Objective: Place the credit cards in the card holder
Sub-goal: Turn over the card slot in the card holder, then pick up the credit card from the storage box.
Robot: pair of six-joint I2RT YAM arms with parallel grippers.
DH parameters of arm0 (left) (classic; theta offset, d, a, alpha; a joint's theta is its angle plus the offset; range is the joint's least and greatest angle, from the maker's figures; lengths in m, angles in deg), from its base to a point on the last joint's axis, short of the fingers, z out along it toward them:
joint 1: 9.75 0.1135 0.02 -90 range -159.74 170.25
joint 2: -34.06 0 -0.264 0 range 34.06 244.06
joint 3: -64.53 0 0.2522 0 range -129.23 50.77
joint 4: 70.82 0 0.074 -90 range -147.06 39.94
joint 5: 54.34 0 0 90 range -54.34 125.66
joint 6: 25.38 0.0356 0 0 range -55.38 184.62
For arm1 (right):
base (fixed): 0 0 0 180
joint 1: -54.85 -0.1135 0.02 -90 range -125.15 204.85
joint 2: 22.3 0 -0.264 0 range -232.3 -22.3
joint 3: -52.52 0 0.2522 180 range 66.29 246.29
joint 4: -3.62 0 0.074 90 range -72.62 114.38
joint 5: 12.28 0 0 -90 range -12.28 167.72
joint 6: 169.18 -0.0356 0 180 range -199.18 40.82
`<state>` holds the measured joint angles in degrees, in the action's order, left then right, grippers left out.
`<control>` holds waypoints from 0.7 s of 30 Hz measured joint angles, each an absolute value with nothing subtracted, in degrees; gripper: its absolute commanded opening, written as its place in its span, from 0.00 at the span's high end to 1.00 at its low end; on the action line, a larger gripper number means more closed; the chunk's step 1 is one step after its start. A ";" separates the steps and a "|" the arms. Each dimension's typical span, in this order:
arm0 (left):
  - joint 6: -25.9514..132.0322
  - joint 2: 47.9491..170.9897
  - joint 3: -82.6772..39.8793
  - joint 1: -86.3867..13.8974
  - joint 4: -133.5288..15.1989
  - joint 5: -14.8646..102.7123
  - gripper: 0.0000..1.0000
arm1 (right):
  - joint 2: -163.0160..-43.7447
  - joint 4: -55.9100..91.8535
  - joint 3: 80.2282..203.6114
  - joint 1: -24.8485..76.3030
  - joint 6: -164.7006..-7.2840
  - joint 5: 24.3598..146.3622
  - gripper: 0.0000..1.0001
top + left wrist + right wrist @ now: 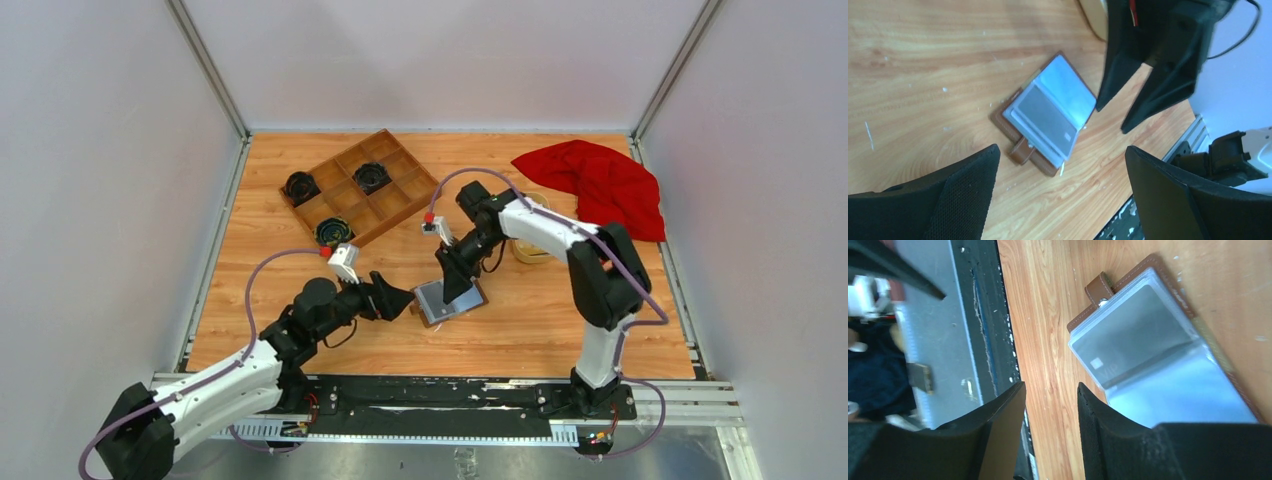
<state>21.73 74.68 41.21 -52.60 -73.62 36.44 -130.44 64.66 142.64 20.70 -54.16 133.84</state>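
Card holder (pixel 452 299) lies open on table (pixel 300 190), left jaws wide beside its edge.

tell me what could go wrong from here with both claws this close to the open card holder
1. The left claw and right claw both crowd the card holder; they could knock together.
2. The holder lies open and loose on the wooden table, held by neither open claw, so a nudge might slide it or flip a clear sleeve over the grey card.

Lab enclosure: white walls (pixel 110 150), aluminium frame (pixel 206 65), wooden tabletop (pixel 520 330).
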 measured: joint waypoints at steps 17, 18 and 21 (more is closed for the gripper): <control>43.85 95.97 -2.07 -31.57 -49.44 57.31 0.00 | -107.64 56.66 142.49 45.34 -29.60 119.37 0.24; 47.06 96.10 -4.52 -31.57 -46.58 55.52 0.00 | -108.69 56.60 142.34 45.31 -24.98 118.34 0.23; 54.49 93.24 -5.33 -31.55 -41.97 50.06 0.00 | -112.45 57.01 142.84 45.42 -13.51 115.65 0.23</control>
